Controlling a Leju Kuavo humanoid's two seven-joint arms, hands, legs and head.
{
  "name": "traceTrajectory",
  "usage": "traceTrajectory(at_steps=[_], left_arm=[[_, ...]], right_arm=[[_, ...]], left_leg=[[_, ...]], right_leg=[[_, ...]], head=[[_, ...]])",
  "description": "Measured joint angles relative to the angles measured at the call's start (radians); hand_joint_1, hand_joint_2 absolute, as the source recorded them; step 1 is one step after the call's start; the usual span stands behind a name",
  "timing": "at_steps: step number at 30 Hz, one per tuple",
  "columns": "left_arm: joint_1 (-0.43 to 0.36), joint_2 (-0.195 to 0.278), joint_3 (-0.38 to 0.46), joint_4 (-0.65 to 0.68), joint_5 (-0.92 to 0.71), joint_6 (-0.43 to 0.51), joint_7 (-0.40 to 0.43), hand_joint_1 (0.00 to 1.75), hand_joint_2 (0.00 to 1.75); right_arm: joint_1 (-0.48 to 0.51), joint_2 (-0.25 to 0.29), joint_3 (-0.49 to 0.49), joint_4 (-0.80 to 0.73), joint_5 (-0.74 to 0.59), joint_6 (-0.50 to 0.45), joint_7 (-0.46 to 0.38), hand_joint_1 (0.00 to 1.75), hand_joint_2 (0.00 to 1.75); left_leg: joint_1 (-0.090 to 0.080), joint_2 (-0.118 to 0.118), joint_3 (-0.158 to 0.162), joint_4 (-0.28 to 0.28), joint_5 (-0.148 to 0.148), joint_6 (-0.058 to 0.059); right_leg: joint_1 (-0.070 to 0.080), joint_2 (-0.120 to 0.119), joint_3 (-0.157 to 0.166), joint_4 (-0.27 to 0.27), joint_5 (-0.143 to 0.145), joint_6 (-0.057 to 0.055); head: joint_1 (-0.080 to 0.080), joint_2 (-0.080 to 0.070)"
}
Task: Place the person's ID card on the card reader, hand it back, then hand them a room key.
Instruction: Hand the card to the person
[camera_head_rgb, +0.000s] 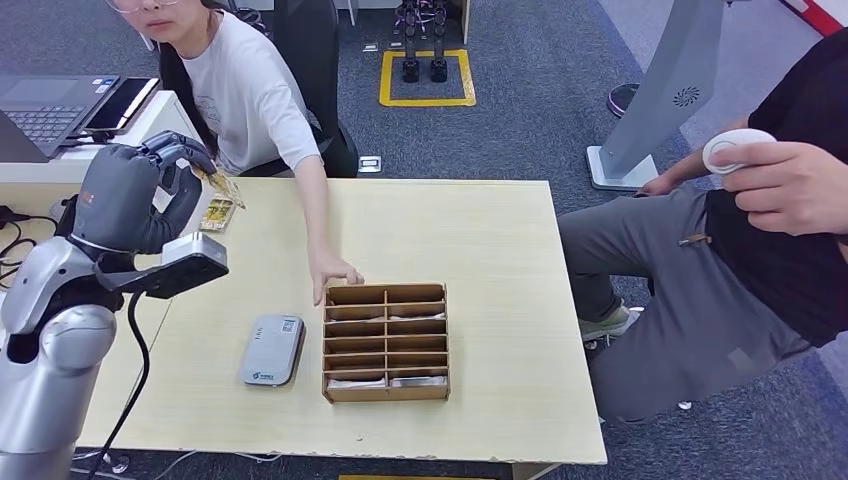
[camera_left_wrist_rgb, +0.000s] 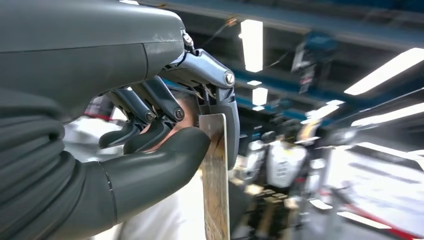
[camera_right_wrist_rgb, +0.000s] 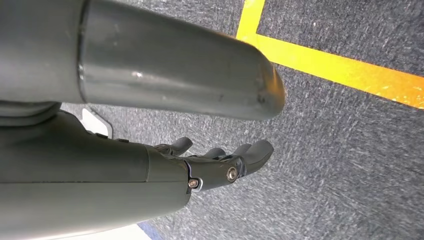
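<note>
Card (camera_head_rgb: 222, 188), presumably the person's ID, is pinched between thumb and fingers of the left robot hand (camera_head_rgb: 150, 190), raised above the far-left part of the bench (camera_head_rgb: 480, 240) and held edge-on, as confirmed in the left wrist view, where the card (camera_left_wrist_rgb: 216, 175) hangs down from the left robot hand (camera_left_wrist_rgb: 165, 130). A second card-like item (camera_head_rgb: 216, 213) is seen on the bench just below the held one; its nature cannot be told. Card reader (camera_head_rgb: 272, 349), grey and flat, is located on the near-left of the bench, well apart from the held card, with nothing lying on it. Wooden compartment box (camera_head_rgb: 386, 341) stands just to its right, with flat pale items, probably the room keys, in several slots. A person's hand (camera_head_rgb: 335, 271) rests on the bench at the far-left corner of the box. Right robot hand (camera_right_wrist_rgb: 220, 160) hangs over grey carpet, fingers loosely extended and nothing held. Step judged in hand: carrying of the ID card to the reader, or possibly its return to the person; which of the two cannot be settled. If the former, the next move calls for the card to be brought nearer, turned flat and lowered onto the reader's top face without slipping from the pinch.
</note>
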Motion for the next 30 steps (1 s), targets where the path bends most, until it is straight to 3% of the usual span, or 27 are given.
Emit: traceTrajectory(at_steps=[7, 20, 24, 25, 29, 30], left_arm=[[-0.072, -0.05, -0.008, 0.194, -0.195, 0.087, 0.108, 1.75, 1.75], [-0.106, -0.093, -0.011, 0.353, -0.251, 0.091, 0.135, 1.75, 1.75], [-0.106, -0.101, -0.011, 0.375, -0.256, 0.091, 0.135, 1.43, 1.75], [-0.106, -0.102, -0.011, 0.379, -0.256, 0.091, 0.135, 1.43, 1.75], [-0.106, -0.108, -0.011, 0.39, -0.255, 0.091, 0.134, 0.06, 1.75], [-0.106, -0.109, -0.011, 0.391, -0.251, 0.09, 0.133, 0.0, 1.75]], right_arm=[[-0.026, 0.002, 0.04, 0.0, -0.009, 0.0, 0.016, 0.0, 0.0], [-0.032, 0.007, 0.077, 0.0, -0.031, 0.0, 0.025, 0.0, 0.0], [-0.032, 0.007, 0.08, 0.0, -0.04, 0.0, 0.02, 0.0, 0.0], [-0.032, 0.007, 0.081, 0.0, -0.042, 0.0, 0.019, 0.0, 0.0], [-0.032, 0.008, 0.084, 0.0, -0.046, 0.0, 0.018, 0.0, 0.0], [-0.032, 0.008, 0.085, 0.0, -0.047, 0.0, 0.018, 0.0, 0.0]], left_leg=[[0.0, 0.001, 0.0, 0.0, 0.001, -0.001], [0.0, 0.002, -0.001, 0.0, 0.001, -0.001], [0.0, 0.002, -0.001, 0.0, 0.001, -0.001], [0.0, 0.002, -0.001, 0.0, 0.001, -0.001], [0.0, 0.002, -0.002, 0.0, 0.001, -0.001], [0.0, 0.002, -0.003, 0.0, 0.001, -0.001]], right_leg=[[0.0, 0.002, -0.001, 0.0, 0.002, 0.001], [0.0, 0.002, -0.002, 0.0, 0.002, 0.001], [0.0, 0.002, -0.002, 0.0, 0.002, 0.001], [0.0, 0.002, -0.002, 0.0, 0.002, 0.001], [0.0, 0.002, -0.003, 0.0, 0.002, 0.001], [0.0, 0.002, -0.003, 0.0, 0.002, 0.001]], head=[[0.0, 0.0], [0.0, 0.0], [0.0, 0.0], [0.0, 0.0], [0.0, 0.0], [0.0, 0.0]])
